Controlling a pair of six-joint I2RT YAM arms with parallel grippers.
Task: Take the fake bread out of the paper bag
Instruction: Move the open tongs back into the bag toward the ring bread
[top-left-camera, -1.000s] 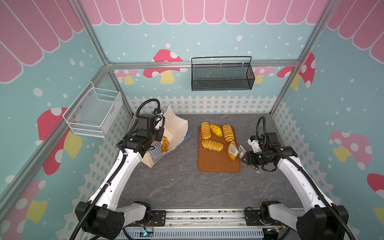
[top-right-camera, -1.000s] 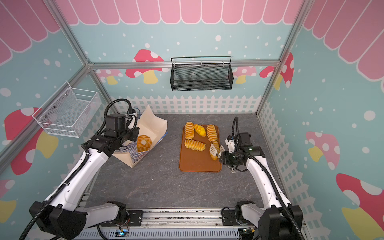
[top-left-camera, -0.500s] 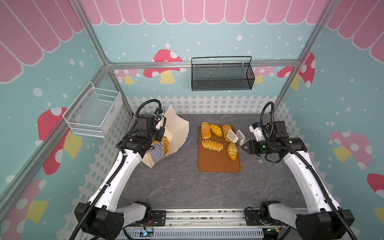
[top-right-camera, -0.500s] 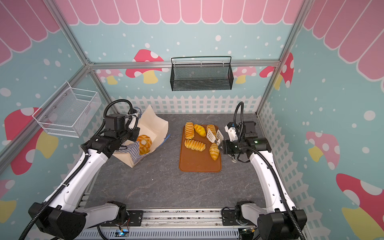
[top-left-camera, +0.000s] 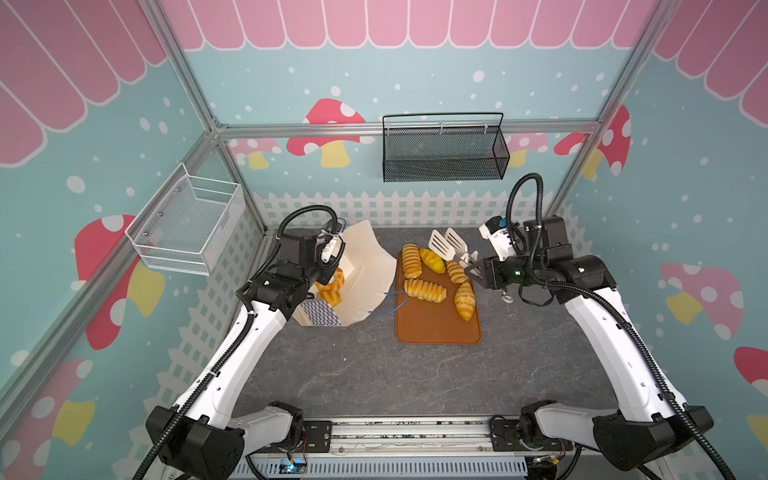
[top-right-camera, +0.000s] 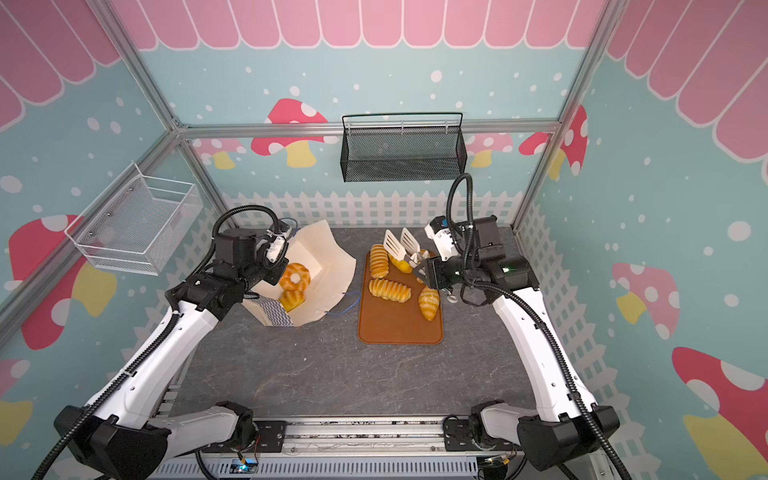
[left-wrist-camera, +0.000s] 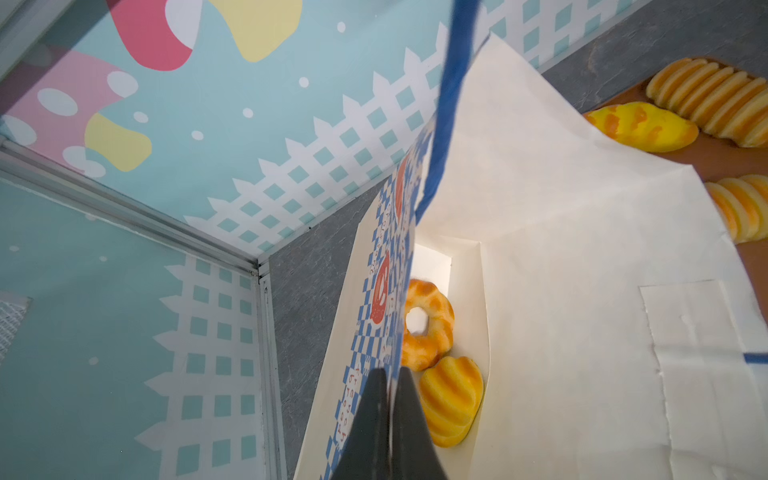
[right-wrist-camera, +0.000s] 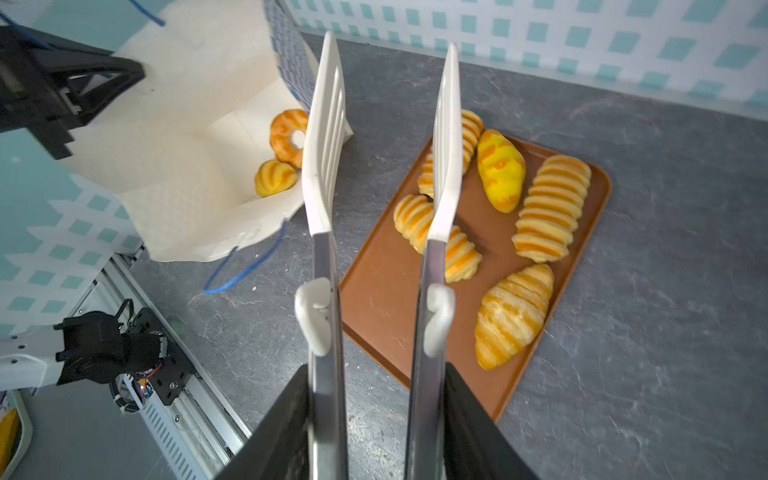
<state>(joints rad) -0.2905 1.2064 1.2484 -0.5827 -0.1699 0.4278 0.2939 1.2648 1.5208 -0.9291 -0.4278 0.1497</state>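
The paper bag (top-left-camera: 368, 266) lies tilted open on the left of the table, its mouth facing the brown tray (top-left-camera: 436, 328). My left gripper (left-wrist-camera: 390, 374) is shut on the bag's checkered upper edge and holds it up. Inside the bag lie a ring doughnut (top-right-camera: 294, 276) and a small ridged bun (top-right-camera: 292, 300). Several pieces of fake bread (top-left-camera: 424, 289) lie on the tray, a croissant (top-left-camera: 464, 300) among them. My right gripper (right-wrist-camera: 376, 374) holds white-tipped tongs (right-wrist-camera: 324, 166). The tong blades stand apart, empty, in the air over the tray's far end.
A black wire basket (top-left-camera: 444, 149) hangs on the back wall and a white one (top-left-camera: 187, 226) on the left wall. A low white fence rims the table. The bag's blue cord handle (top-left-camera: 390, 301) trails onto the tray's left edge.
The right arm has lifted the tongs off the croissant at the tray's right side and swung them toward the back. The croissant stays on the tray. The left arm slowly tilts the bag.
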